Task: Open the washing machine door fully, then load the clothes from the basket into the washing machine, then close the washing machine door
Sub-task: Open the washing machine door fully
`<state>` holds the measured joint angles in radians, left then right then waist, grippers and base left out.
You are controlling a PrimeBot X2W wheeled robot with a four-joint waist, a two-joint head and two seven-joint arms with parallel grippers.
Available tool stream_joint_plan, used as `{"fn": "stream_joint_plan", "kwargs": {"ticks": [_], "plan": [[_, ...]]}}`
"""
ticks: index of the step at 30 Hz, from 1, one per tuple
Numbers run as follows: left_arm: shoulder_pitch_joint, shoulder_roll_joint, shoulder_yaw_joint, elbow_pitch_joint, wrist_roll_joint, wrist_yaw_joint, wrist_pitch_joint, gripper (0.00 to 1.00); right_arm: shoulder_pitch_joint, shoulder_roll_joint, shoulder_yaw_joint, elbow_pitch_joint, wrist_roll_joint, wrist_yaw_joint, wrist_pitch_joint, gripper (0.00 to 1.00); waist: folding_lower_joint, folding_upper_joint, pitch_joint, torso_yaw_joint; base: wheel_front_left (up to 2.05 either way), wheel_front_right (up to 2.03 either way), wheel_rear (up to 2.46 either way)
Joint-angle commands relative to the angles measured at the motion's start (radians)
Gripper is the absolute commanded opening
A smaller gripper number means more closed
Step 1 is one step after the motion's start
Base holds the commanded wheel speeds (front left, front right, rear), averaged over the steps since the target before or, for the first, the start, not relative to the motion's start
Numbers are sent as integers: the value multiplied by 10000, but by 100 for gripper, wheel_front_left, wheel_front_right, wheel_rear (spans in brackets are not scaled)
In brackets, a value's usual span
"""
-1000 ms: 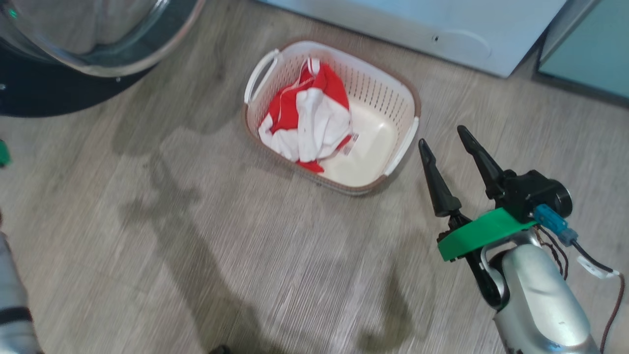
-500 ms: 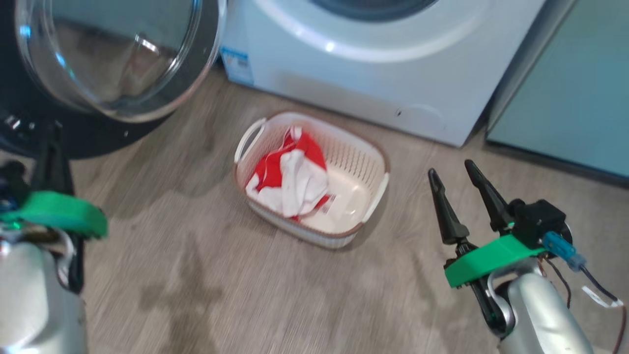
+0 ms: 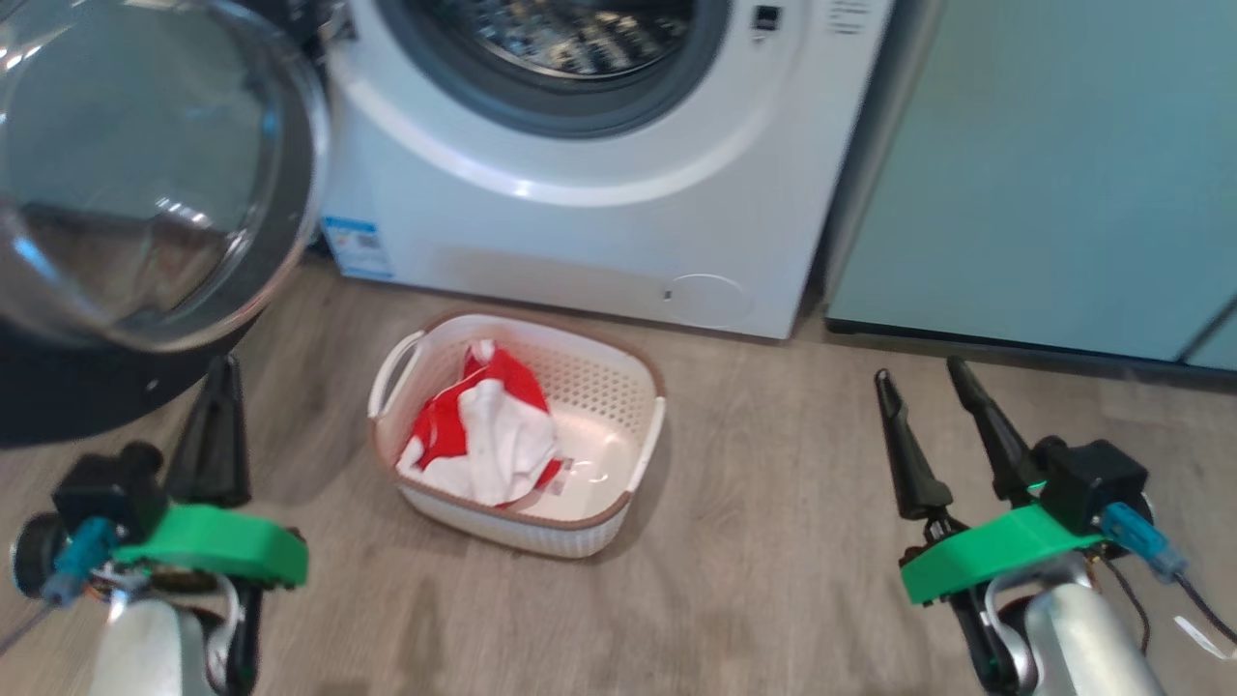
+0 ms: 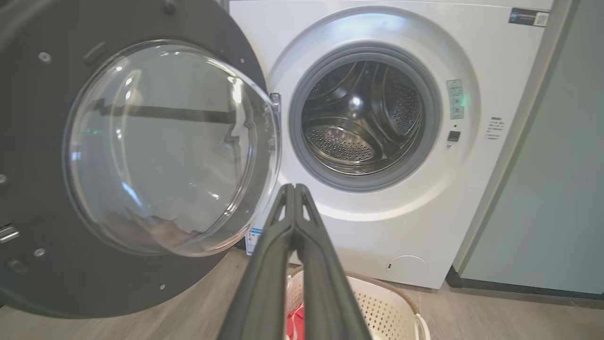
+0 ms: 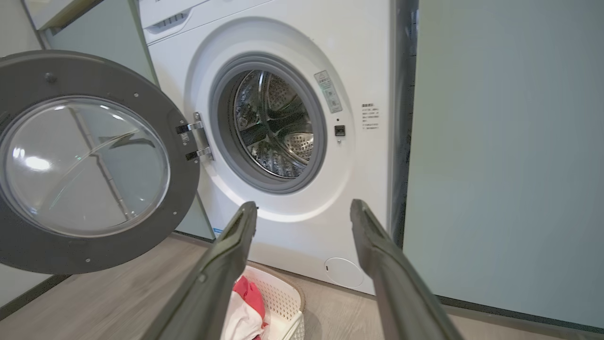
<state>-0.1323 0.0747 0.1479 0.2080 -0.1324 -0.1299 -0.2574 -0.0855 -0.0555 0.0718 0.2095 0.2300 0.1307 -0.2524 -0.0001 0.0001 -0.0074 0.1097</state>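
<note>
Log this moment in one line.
door open | drum empty | clothes in basket | left gripper: jaws shut, empty | right gripper: jaws open, empty

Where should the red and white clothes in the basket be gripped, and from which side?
Probably best to grip the raised white fold at the middle of the clothes, coming straight down from above: the basket walls ring the bundle on every side, and it heaps up at the basket's left end, so only its top is free.
</note>
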Motion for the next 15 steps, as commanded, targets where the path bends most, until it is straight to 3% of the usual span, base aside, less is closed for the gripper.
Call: {"fn": "stream_joint_plan", "kwargs": {"ticks": [1,15], "plan": [[-174,34,204,-508,-76,-7,-44,0,-173,53,132,-426,-13,0,-92,100,1,-1,-125,-339,0,0,0],[904,-239,-495,-1567,-473,12,-44,0,89,53,-464,-652,99,0,-93,100,1,-1,-81,-1002,0,0,0]]}}
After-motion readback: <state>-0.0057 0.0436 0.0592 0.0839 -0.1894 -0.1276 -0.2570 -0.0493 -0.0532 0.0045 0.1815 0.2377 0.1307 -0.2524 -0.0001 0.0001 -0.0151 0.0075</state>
